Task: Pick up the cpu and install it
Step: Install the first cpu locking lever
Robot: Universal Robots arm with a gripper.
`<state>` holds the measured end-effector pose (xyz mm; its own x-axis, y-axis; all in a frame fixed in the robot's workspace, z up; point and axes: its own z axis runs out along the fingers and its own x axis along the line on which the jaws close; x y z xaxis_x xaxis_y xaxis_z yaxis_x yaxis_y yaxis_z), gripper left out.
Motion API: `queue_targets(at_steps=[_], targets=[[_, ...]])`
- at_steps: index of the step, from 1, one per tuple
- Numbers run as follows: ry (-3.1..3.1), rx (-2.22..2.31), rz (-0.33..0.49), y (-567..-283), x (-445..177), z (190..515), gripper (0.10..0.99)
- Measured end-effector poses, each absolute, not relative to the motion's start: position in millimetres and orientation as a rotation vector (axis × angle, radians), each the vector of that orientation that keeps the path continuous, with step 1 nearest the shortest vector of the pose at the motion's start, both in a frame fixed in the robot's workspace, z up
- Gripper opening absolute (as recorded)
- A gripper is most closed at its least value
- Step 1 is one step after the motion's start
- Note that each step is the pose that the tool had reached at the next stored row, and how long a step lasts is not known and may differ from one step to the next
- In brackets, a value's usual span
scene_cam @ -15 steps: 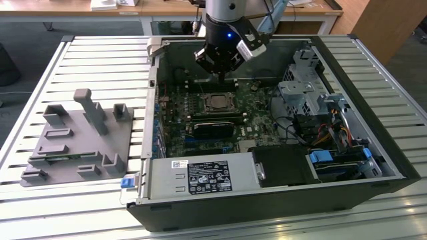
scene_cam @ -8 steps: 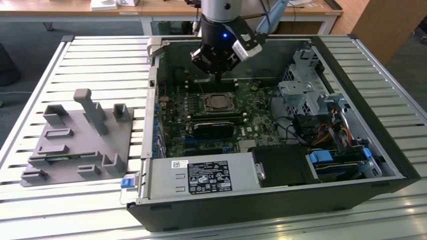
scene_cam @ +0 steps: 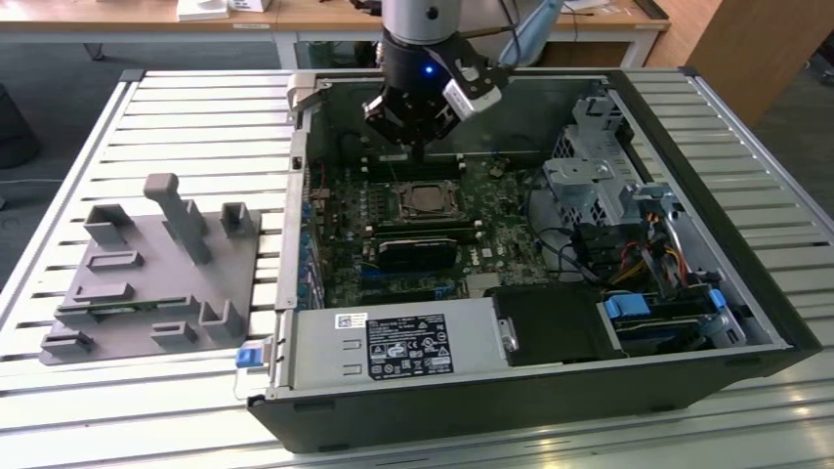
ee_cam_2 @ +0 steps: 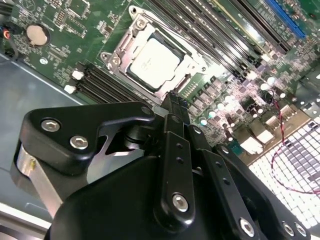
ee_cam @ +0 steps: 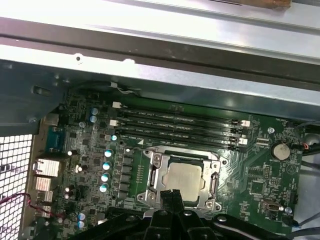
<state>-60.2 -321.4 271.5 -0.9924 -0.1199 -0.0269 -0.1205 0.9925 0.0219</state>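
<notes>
The cpu (scene_cam: pixel 424 201) is a silver-grey square chip lying flat in the metal socket frame (ee_cam_2: pixel 131 36) on the green motherboard (scene_cam: pixel 509 220); it shows in both wrist views (ee_cam_2: pixel 156 63) (ee_cam: pixel 184 181). My gripper (scene_cam: pixel 409 137) hangs above the board, toward the case's back wall from the socket. In both wrist views the two thin black fingers are pressed together with nothing between them, and the tips (ee_cam_2: pixel 175 98) (ee_cam: pixel 173 193) sit just off the socket's edge, apart from the chip.
The open computer case (scene_cam: pixel 729 244) lies on a slatted white table (scene_cam: pixel 195 127). Memory slots (ee_cam: pixel 180 125) run beside the socket. Drive bays and cables (scene_cam: pixel 626 244) fill the exterior view's right, a power supply (scene_cam: pixel 391 344) the front. A grey fixture (scene_cam: pixel 150 274) stands left.
</notes>
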Motion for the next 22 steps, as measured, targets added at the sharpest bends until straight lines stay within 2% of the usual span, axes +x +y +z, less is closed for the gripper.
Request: queue_targets(at_steps=[22], targets=[[3.112,-0.135,0.036,-315,-100,263,0.106]])
